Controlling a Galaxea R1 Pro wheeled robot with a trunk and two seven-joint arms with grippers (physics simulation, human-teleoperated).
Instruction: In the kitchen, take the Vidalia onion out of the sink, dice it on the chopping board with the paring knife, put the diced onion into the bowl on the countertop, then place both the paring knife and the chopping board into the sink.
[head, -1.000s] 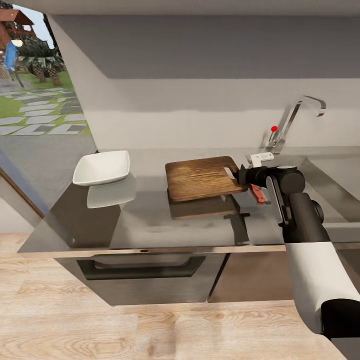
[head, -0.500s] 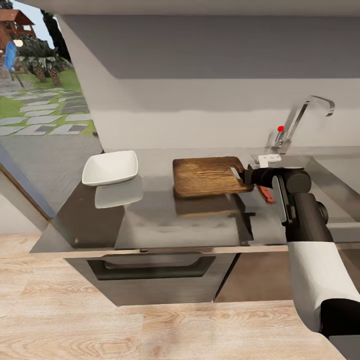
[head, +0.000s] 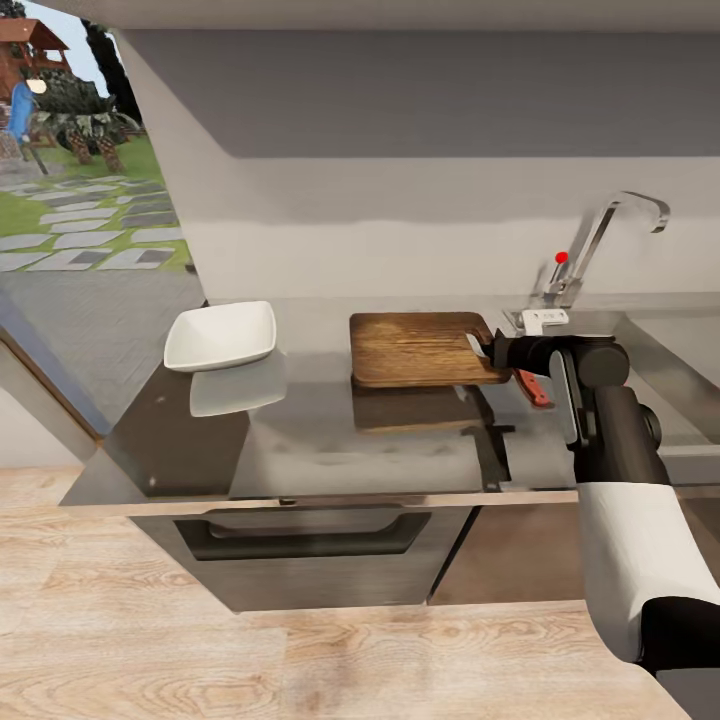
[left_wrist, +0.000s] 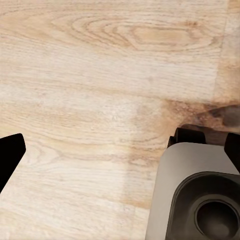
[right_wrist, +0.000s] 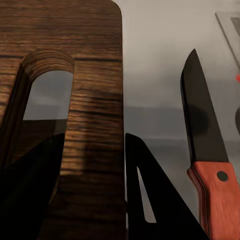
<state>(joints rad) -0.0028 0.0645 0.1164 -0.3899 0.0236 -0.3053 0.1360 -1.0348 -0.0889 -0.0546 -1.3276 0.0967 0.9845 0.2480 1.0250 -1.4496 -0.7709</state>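
right tool (head: 492, 352) clamped on chopping board (head: 420, 348) at its handle-slot end | board now lifted off the desk (head: 300, 440), shifted toward sink (head: 680, 340) versus a second ago | paring knife (right_wrist: 207, 165) beside board | left tool's state: cannot tell | likely carrying board sinkward

the brown wooden chopping board (right_wrist: 95, 75) is very close to the camera. it has a rounded corner and a slot-shaped hole near its end. two dark fingers (right_wrist: 150, 200) of the right gripper (right_wrist: 92, 187) sit one on each side of the board's end strip, one by the hole and one past the board's edge. the fingers look closed on the board. beside the board, a little apart, lies the paring knife (right_wrist: 205, 150). its dark blade is pointed and its handle is red with a dark dot. both are over the grey countertop (right_wrist: 155, 60).
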